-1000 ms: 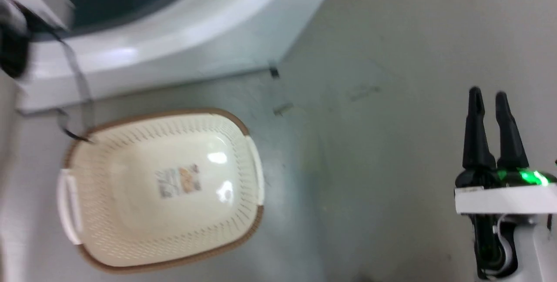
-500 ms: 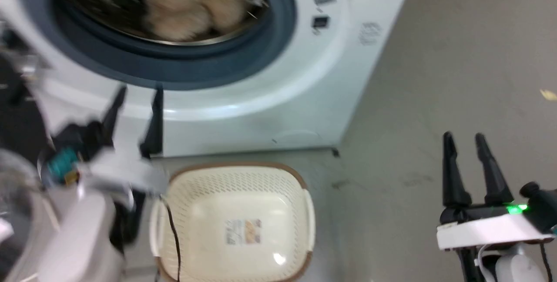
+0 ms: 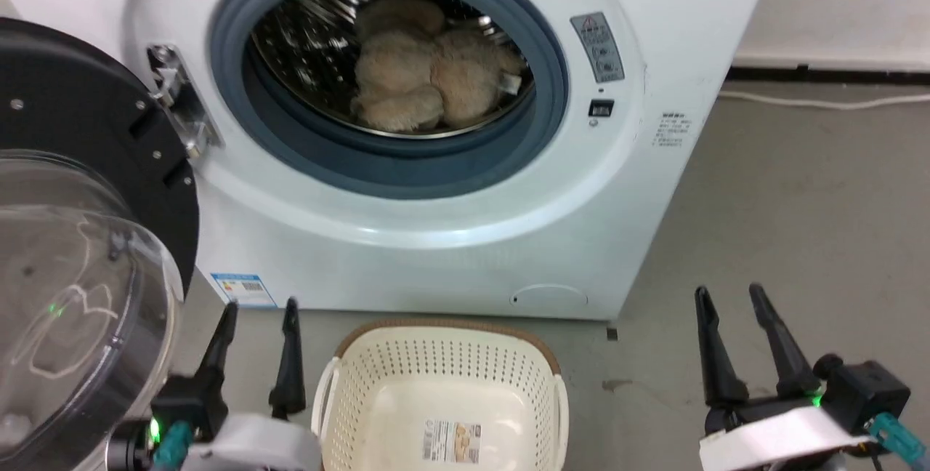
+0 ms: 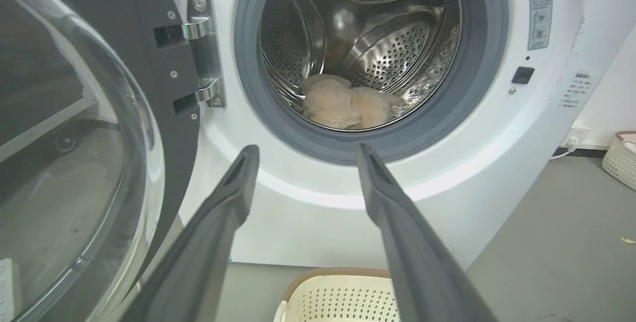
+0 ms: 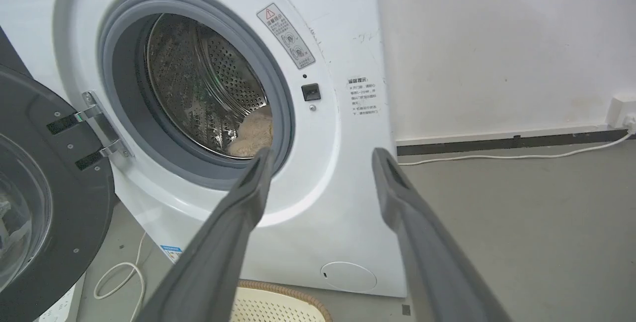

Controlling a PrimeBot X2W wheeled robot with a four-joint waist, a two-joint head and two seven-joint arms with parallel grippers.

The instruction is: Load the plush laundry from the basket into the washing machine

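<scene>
beside the basket (image 3: 436, 369), left gripper (image 3: 260, 307) and right gripper (image 3: 728, 293) gape empty, swung-out door (image 3: 87, 107) jutting beside the washing machine (image 3: 436, 253).

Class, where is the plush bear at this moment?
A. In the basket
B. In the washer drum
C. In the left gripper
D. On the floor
B: the plush bear lies in the drum of the washing machine, and the basket in front holds nothing.

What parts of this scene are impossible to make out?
Teddy bear: head view, curled in the drum, face hidden.
Warning sticker: head view, print too small.
Laundry basket: head view, near half cut off by bottom edge.
</scene>
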